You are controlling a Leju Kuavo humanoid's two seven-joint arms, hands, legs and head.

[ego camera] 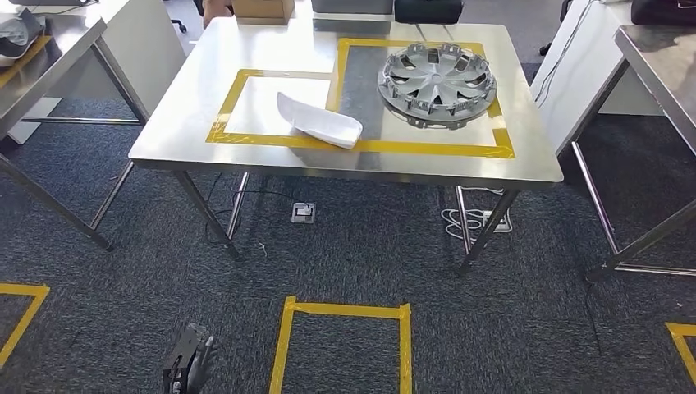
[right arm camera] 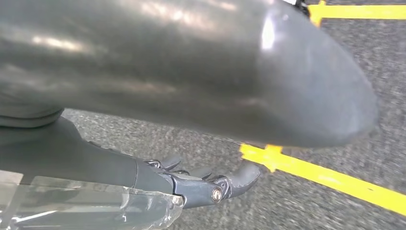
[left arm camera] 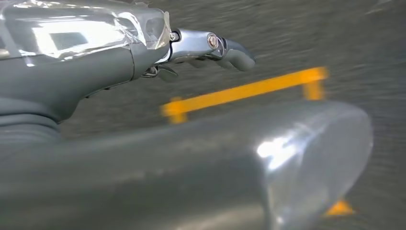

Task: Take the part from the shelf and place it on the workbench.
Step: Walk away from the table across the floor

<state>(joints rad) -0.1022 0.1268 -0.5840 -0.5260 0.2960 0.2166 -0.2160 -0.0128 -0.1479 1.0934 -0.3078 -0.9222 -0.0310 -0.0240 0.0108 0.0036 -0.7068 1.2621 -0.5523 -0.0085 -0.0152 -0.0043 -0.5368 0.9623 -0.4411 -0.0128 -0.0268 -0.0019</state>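
Low at the robot's left side, the left hand [ego camera: 189,361] hangs over the dark carpet, its dark fingers [left arm camera: 230,50] loosely apart and holding nothing; the thick grey thumb and ribbed cover lead back from them. The right hand [right arm camera: 206,184] hangs the same way, its fingers [right arm camera: 246,175] slack above the carpet near a strip of yellow tape, with nothing between them. The left arm is still moving, its hand empty, as it would be once a carry is over or before one begins.

Outward from the hands, a yellow tape square on the floor [ego camera: 345,345] lies just ahead of the robot, likely a standing mark facing the stainless steel workbench [ego camera: 189,123].

On the bench, a white curved plastic shell part [ego camera: 318,121] lies near the front edge, across the lower right corner of the smaller yellow-taped rectangle [ego camera: 238,82], its tip over the tape. A grey spoked plastic wheel cover [ego camera: 437,82] lies flat toward the back right corner, inside the larger yellow-taped rectangle [ego camera: 505,131]. The taped outlines look like set-down zones, which would explain why each part lies where it does.

Judging from this, the part is already on the bench, so the placing appears done. No shelf can be made out; other steel tables stand to either side.
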